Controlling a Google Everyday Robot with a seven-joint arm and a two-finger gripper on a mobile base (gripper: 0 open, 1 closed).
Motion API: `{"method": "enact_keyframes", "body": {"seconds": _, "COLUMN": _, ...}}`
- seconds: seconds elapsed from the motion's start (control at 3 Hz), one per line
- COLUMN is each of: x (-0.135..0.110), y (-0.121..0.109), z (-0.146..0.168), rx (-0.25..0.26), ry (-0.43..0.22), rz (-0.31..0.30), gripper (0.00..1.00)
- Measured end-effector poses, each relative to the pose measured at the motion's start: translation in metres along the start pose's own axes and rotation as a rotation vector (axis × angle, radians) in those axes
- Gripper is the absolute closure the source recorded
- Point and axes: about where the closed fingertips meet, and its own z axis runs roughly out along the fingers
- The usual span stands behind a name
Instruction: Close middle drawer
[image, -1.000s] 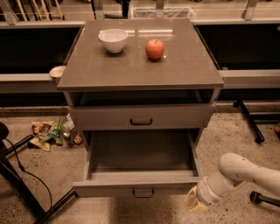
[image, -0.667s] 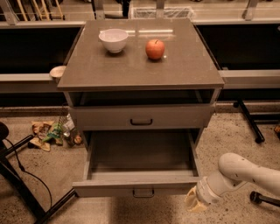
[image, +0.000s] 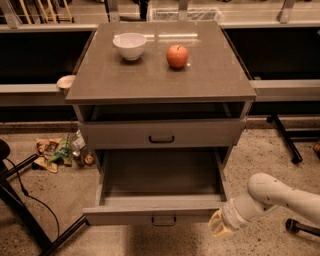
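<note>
Progress is nil: middle drawer (image: 150, 212) stands pulled out beneath the table's (image: 150, 75) front edge, claw (image: 218, 228) beside its right front corner; apart or together, cannot tell.

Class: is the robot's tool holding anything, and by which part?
Nothing is visibly held. The tool sits beside the right front corner of the pulled-out middle drawer, away from its pull; contact cannot be told.
</note>
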Motion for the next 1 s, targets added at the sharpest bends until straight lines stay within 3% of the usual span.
{"method": "enact_keyframes", "body": {"seconds": 0.33, "x": 0.005, "y": -0.022, "z": 0.003, "rx": 0.065, "ry": -0.017, "rz": -0.055, "gripper": 1.0}}
{"method": "enact_keyframes", "body": {"seconds": 0.67, "x": 0.009, "y": -0.033, "z": 0.006, "rx": 0.091, "ry": -0.026, "rz": -0.07, "gripper": 1.0}}
{"method": "enact_keyframes", "body": {"seconds": 1.0, "x": 0.009, "y": -0.051, "z": 0.004, "rx": 0.131, "ry": -0.032, "rz": -0.093, "gripper": 0.81}}
